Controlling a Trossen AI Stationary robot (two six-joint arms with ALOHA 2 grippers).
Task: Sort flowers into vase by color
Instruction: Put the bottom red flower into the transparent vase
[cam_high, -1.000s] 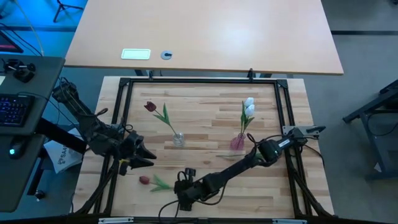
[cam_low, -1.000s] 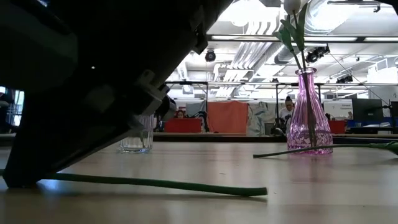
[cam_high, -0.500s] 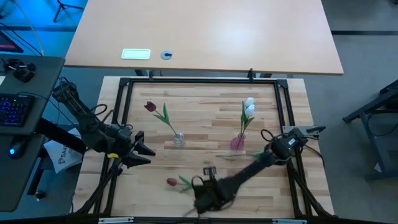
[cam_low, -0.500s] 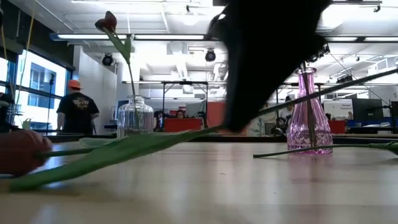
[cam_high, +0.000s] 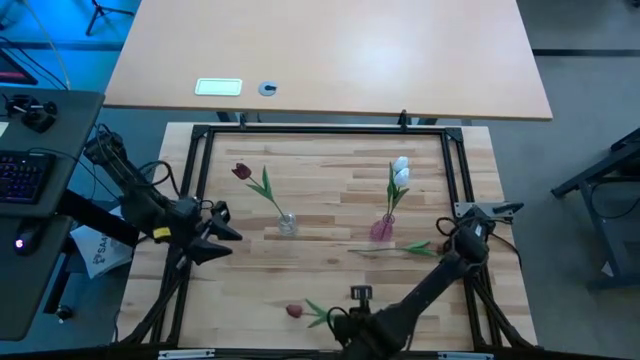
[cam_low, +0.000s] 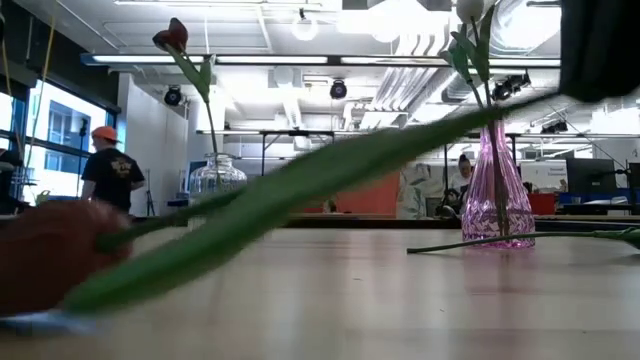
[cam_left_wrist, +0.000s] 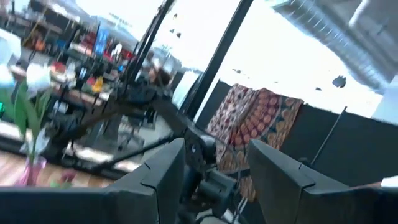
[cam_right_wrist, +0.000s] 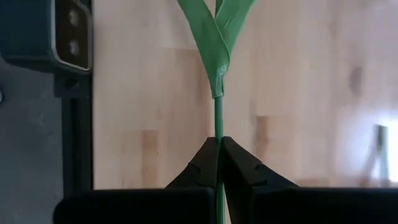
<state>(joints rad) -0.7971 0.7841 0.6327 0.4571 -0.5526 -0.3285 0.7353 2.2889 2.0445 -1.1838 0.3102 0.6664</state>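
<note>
Low on the pale wooden tabletop (cam_high: 330, 210), the right gripper (cam_high: 345, 322) pinches a dark red tulip's (cam_high: 294, 311) thin green stem; the left gripper (cam_high: 225, 235), seemingly parted, holds nothing.

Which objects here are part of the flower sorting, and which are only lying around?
Part of the job:
- red tulip, stem held by the right gripper
- red tulip in the clear vase
- white tulips in the pink vase
- loose flower lying beside the pink vase

Just lying about:
- white label and small round disc on the far table
- keyboard
</note>
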